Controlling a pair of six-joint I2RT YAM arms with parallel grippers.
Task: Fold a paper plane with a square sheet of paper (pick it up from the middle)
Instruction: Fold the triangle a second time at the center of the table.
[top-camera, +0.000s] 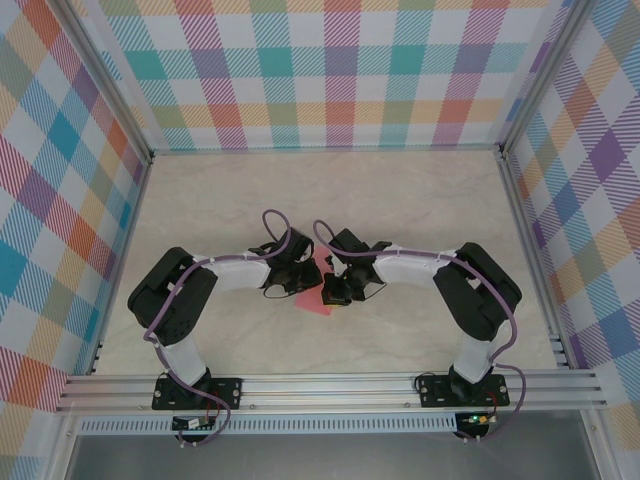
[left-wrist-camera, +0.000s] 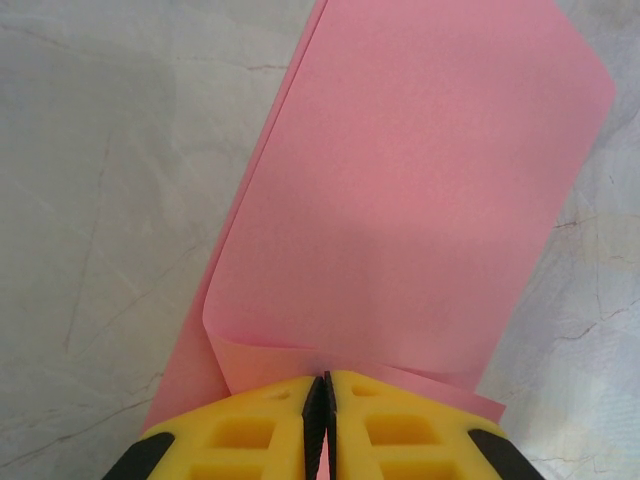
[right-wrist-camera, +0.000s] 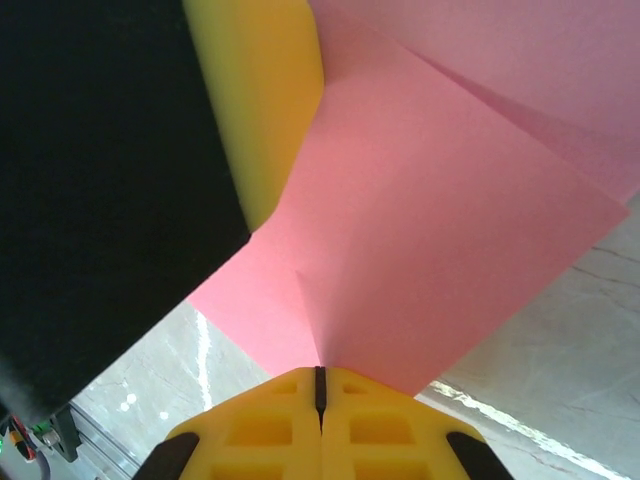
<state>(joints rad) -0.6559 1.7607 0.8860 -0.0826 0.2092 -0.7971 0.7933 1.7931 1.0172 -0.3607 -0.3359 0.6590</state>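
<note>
The square sheet of paper (top-camera: 313, 300) is salmon pink and hangs between my two grippers just above the marble table. In the left wrist view the sheet (left-wrist-camera: 420, 200) curls over on itself in a loose double layer. My left gripper (left-wrist-camera: 322, 380) is slightly open on its near edge. In the right wrist view the sheet (right-wrist-camera: 430, 220) spreads flat with a short crease running up from my right gripper (right-wrist-camera: 320, 372), which is shut on its corner edge. From above, the left gripper (top-camera: 297, 278) and right gripper (top-camera: 338, 290) stand close together. The paper plane is still unfinished.
The left gripper's yellow finger (right-wrist-camera: 265, 100) and dark body loom at the upper left of the right wrist view, very close. The marble table (top-camera: 330, 190) is walled by checked panels on three sides, and an aluminium rail (top-camera: 330, 390) runs along the near edge.
</note>
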